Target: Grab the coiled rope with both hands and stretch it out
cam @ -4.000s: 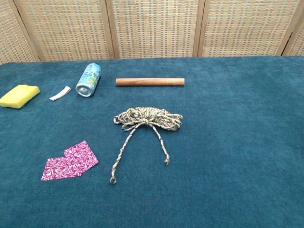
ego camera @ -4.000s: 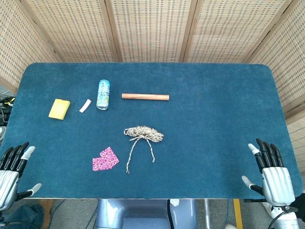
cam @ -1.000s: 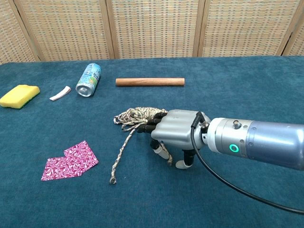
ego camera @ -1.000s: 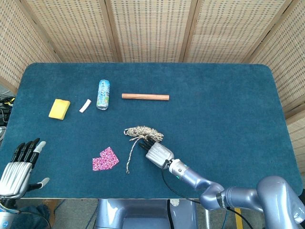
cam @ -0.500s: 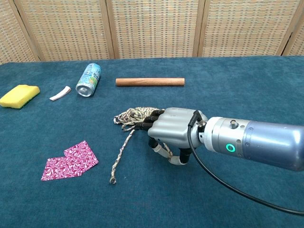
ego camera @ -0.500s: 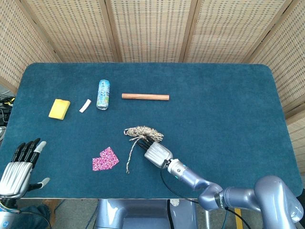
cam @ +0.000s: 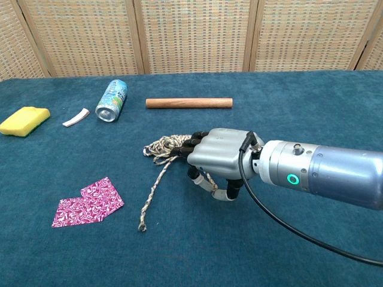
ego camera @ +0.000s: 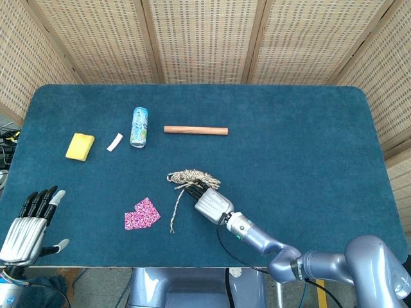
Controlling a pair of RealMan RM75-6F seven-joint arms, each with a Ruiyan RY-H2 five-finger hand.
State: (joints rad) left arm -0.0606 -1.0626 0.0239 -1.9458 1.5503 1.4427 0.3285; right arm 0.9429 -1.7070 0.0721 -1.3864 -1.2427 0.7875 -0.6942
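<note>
the right hand [cam: 216, 156] grasps the right end of the coiled rope [cam: 167, 145]; the left hand [ego camera: 29, 222], released, hovers at the worktop's [ego camera: 289, 147] near left corner, well apart.

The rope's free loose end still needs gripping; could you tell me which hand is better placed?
Left: the left hand is open and empty, while the right hand already grips the rope.

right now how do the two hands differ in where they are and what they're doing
The right hand is out at mid-table, fingers curled into the coiled rope; the left hand sits at the table's near left edge, touching nothing. The right hand's fingers are bent around rope strands; the left hand's are straight and spread. The right hand shows in both views; the left only in the head view. Both are silver with dark fingers.
</note>
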